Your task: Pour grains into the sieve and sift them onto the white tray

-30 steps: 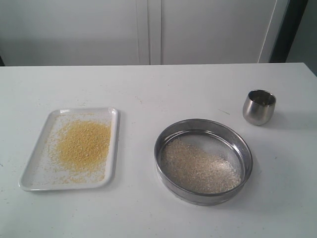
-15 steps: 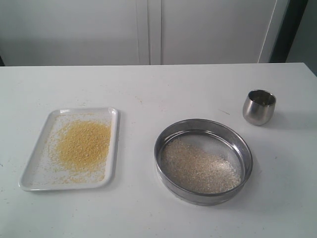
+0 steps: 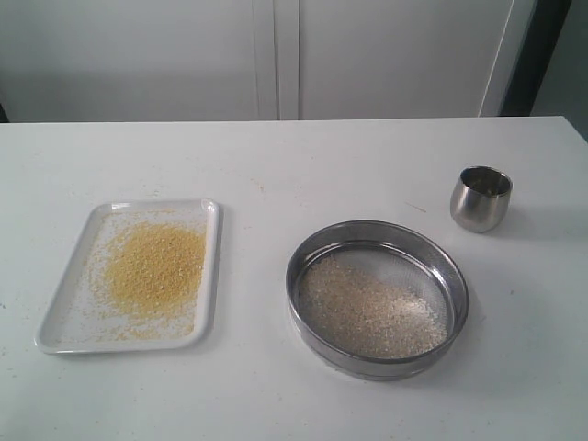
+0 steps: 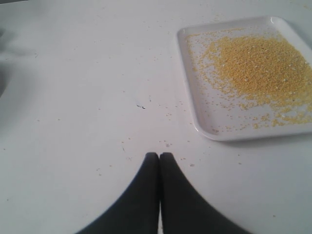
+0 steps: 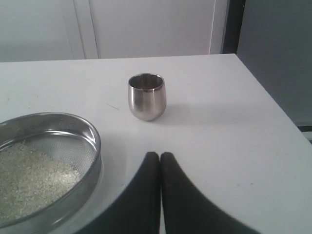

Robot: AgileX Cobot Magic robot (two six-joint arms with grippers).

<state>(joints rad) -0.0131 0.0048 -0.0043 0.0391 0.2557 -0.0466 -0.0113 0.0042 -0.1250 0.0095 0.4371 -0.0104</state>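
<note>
The white tray (image 3: 213,276) lies on the left of the table and carries a patch of fine golden-yellow grains (image 3: 154,268). Right of it stands the round steel sieve (image 3: 377,237) with pale whitish grains (image 3: 367,312) on its mesh. Neither gripper shows in the exterior view. My left gripper (image 4: 159,155) is shut and empty over bare table, a short way from the tray (image 4: 200,124) and its yellow grains (image 4: 258,61). My right gripper (image 5: 159,155) is also shut and empty, beside the sieve (image 5: 92,141), which holds pale grains (image 5: 29,178).
A small rounded steel cup (image 3: 480,197) stands upright at the right, beyond the sieve; the right wrist view shows the cup (image 5: 146,96) too. Stray specks dot the tabletop near the tray. The table's right edge (image 5: 273,105) runs close by. A pale wall closes the back.
</note>
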